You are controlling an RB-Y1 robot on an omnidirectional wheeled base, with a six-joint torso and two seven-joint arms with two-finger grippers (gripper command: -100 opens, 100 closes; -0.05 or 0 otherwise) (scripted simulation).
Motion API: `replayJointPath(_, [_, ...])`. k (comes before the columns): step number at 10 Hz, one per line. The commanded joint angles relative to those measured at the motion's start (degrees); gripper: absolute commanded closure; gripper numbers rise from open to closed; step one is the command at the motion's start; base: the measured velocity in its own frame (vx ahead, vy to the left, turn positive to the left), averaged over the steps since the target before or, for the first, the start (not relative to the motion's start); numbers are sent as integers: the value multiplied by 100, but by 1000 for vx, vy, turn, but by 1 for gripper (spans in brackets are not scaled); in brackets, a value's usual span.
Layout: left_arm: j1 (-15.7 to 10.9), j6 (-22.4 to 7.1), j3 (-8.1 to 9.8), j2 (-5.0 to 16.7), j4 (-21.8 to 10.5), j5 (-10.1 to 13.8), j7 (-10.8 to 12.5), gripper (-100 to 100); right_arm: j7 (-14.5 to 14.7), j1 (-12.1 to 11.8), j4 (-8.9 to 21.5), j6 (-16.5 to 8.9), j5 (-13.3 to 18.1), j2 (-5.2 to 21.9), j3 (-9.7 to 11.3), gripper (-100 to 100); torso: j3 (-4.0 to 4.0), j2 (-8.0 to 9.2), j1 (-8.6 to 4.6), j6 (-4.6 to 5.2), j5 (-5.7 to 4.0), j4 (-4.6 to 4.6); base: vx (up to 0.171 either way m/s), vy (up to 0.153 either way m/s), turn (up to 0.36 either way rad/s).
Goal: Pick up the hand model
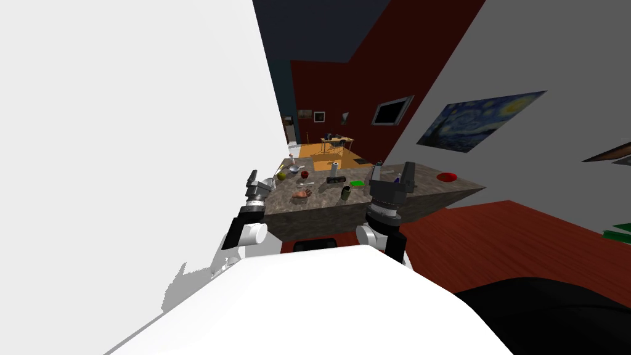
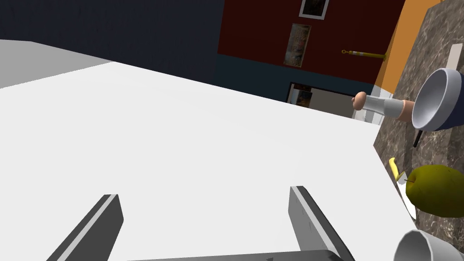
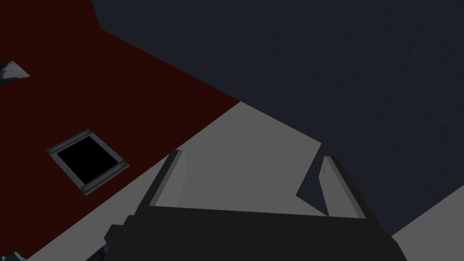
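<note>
A grey-brown marbled table (image 1: 326, 196) is carrying a scatter of small things. A flesh-toned hand model (image 1: 302, 194) is lying near its front edge, a yellow-green fruit (image 1: 281, 175) and a grey pan (image 1: 294, 167) are sitting toward the left, and a red bowl (image 1: 447, 177) is resting at the right corner.

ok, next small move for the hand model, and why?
Probably swing the left gripper inward over the mottled grey stone-look tabletop toward the flesh-coloured hand model. Its fingers stand open but face the white wall beside the table, and the model lies nearer this arm than the right gripper.
</note>
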State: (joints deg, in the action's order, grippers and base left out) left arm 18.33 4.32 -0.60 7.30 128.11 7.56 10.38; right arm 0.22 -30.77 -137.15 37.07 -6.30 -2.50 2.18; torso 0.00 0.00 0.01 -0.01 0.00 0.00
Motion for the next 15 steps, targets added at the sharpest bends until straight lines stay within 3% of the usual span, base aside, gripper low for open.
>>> replayJointPath(1, [0,0,0,0,0,0,0,-100,0,0,0,0,0,0,0,0,0,0,0,0,0,0,1,-6,-18])
replayJointPath(2, [0,0,0,0,0,0,0,-100,0,0,0,0,0,0,0,0,0,0,-2,0,0,0,0,0,0])
replayJointPath(13, [-585,-1659,-25,23,-153,364,341,-100,0,0,0,0,0,0,0,0,-1,-1,-3,0,-1,0,1,-10,-28])
replayJointPath(15, [-585,-1659,-25,23,-153,364,341,-100,0,0,0,0,0,0,0,0,0,0,3,-1,0,0,-1,9,24])
